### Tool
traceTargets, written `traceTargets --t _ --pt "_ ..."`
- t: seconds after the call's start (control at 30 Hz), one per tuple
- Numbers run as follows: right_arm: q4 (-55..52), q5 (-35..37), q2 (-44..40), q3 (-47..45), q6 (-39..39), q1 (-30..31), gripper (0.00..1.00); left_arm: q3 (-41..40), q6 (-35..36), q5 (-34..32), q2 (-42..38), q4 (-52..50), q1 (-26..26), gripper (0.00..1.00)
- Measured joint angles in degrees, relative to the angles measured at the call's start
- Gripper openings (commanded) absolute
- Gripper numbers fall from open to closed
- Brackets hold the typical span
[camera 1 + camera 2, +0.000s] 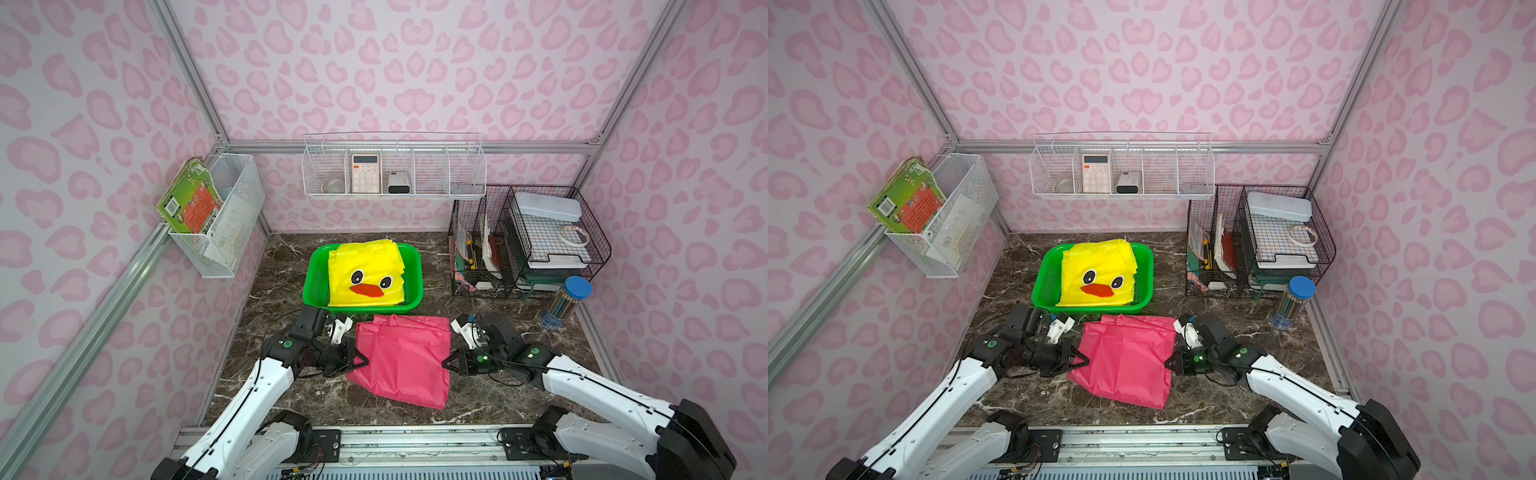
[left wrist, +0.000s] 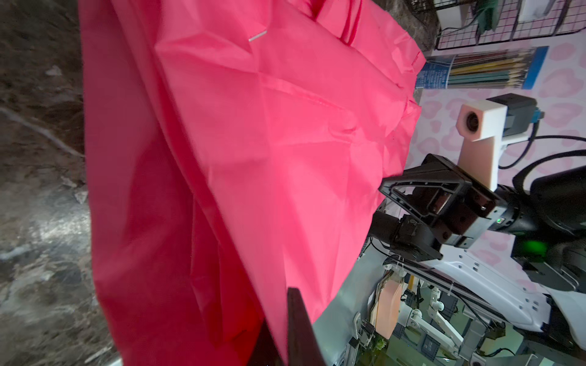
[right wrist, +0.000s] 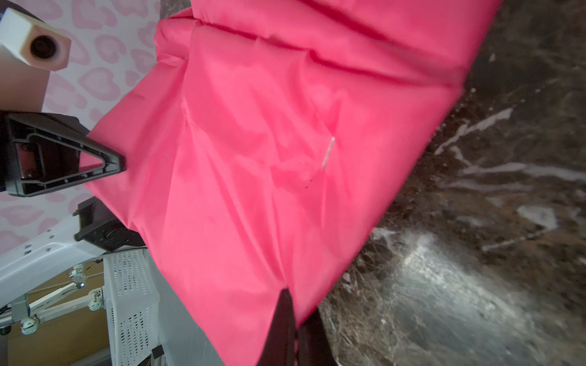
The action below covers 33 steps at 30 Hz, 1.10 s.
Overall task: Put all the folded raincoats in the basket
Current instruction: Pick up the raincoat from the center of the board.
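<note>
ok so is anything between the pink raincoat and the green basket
Nothing stands on the table between the pink raincoat and the green basket. But a folded yellow duck-face raincoat already fills most of the basket, so the pink one would likely land on it.

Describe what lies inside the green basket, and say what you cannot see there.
A folded yellow raincoat with a duck face lies inside the green basket, covering most of its floor. Whatever may lie beneath the raincoat is hidden.
</note>
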Motion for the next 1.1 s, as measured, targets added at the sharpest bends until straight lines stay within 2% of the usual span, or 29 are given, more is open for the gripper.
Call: traceTargets --t 0.23,0.47,0.6,0.8,1.1 --pt "-7.9 0.3 -7.5 5.0 0.2 -0.9 0.0 7.1 -3.9 0.0 -6.7 -5.4 -0.1 0.0" --pt "-10.3 -1.4 -5.7 14.5 -1.6 -7.2 0.0 15.9 -5.2 -2.0 -4.1 -5.0 -0.1 0.0" --pt "-8.1 -1.9 0.3 20.2 -3.0 -9.9 0.0 19.8 -4.0 -5.6 -0.7 -4.0 0.0 0.0" --pt "-1.9 -1.4 13.1 29.5 -4.7 -12.1 0.0 26.1 -0.6 -12.2 9.4 -2.1 1.8 0.0" --pt "5.6 -2.8 34.9 44.5 -5.4 -13.9 0.0 31.1 4.8 -13.2 24.0 4.2 11.3 0.0"
